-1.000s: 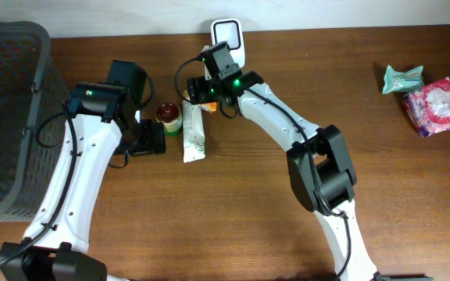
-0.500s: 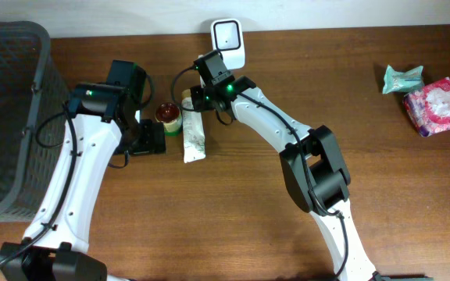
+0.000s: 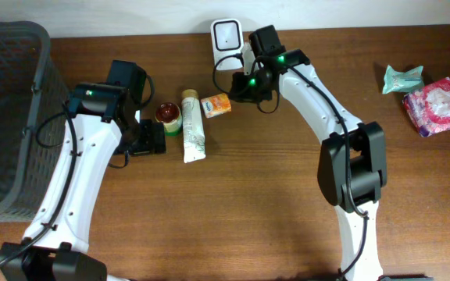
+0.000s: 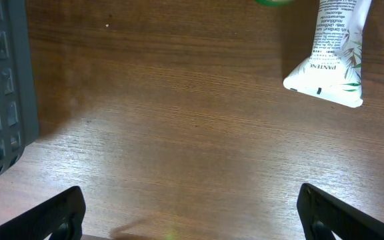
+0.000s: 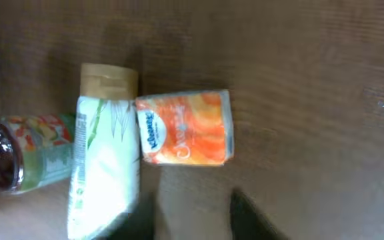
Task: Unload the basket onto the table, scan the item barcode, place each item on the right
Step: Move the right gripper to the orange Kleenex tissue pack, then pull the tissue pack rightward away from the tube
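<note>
An orange tissue pack (image 3: 216,104) lies flat on the table just below the white barcode scanner (image 3: 226,35), next to the cap of a white-and-green tube (image 3: 193,125). My right gripper (image 3: 242,86) hovers just right of the pack. In the right wrist view its dark fingers (image 5: 252,217) stand apart over bare wood, below the orange pack (image 5: 185,127), touching nothing. My left gripper (image 3: 148,140) sits left of the tube. Its jaws are wide open in the left wrist view (image 4: 192,223), with only the tube's crimped end (image 4: 329,73) at the upper right.
A small jar (image 3: 169,117) stands against the tube's left side. A dark mesh basket (image 3: 6,117) fills the table's left end. At the far right lie a pink pack (image 3: 437,105) and a teal packet (image 3: 402,78).
My right arm has swung from the scanner's left to its right side. The orange pack, earlier at the gripper over the tube's cap, now lies free on the table.
</note>
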Robot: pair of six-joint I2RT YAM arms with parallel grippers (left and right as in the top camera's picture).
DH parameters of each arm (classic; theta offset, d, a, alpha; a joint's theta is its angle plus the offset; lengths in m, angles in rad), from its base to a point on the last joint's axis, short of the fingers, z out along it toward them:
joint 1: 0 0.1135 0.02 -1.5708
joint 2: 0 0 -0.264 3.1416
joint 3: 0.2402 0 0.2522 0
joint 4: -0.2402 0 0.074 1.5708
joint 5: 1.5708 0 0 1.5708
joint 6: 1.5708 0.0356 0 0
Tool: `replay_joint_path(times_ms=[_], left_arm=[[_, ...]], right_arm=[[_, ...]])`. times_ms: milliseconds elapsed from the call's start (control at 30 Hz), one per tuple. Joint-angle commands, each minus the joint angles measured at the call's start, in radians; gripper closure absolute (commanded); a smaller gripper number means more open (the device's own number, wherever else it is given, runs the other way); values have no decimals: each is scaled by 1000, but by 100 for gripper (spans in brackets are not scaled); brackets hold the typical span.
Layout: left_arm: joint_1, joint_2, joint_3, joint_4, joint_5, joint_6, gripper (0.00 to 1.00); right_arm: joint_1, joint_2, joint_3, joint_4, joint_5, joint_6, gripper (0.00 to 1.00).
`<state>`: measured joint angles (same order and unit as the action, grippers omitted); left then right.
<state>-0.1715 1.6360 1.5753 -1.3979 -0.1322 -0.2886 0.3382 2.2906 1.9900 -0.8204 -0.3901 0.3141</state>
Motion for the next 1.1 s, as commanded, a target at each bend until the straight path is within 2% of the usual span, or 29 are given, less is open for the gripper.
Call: replay_joint_path(times_ms=[0, 33, 100, 167, 233, 267, 300, 333, 367, 400, 467, 533, 733, 867, 967, 1033, 1067], left_arm=[[3, -15, -4, -1, -7, -10, 1], [3, -15, -4, -1, -7, -10, 1], [3, -15, -4, -1, -7, -10, 1], [3, -15, -4, -1, -7, -10, 1], [3, -15, -4, -1, -7, -10, 1], [3, -15, -4, -1, -7, -10, 1], [3, -15, -4, -1, -7, -10, 1], [3, -15, -4, -1, -7, -10, 1], [3, -15, -4, -1, -7, -10, 1], [3, -15, -4, -1, -7, -10, 1], [3, -15, -4, -1, -7, -10, 1], [3, -15, -4, -1, -7, -10, 1], [3, -15, -4, -1, -7, -10, 1], [3, -15, -4, -1, -7, -10, 1], [3, -15, -4, -1, -7, -10, 1], [3, -15, -4, -1, -7, -10, 1], [3, -15, -4, -1, -7, -10, 1]], right_arm=[[23, -10, -2, 40, 120, 209, 32], [36, -8, -3, 81, 153, 270, 22], [58, 3, -3, 148, 188, 317, 13], [85, 23, -3, 203, 255, 389, 12], [123, 72, -4, 275, 317, 490, 13], [134, 89, -4, 303, 316, 492, 15], [140, 101, -4, 319, 317, 492, 18], [148, 117, -4, 333, 323, 492, 28], [159, 139, -4, 341, 340, 492, 44], [163, 153, -4, 333, 367, 488, 53], [166, 156, -4, 281, 427, 486, 64], [166, 156, -4, 236, 436, 424, 66], [161, 143, 6, 24, 481, 332, 65], [143, 83, 37, -191, 587, 271, 64], [138, 43, 83, -324, 598, 204, 52], [138, 18, 105, -400, 585, 202, 52], [138, 15, 110, -412, 549, 202, 45]])
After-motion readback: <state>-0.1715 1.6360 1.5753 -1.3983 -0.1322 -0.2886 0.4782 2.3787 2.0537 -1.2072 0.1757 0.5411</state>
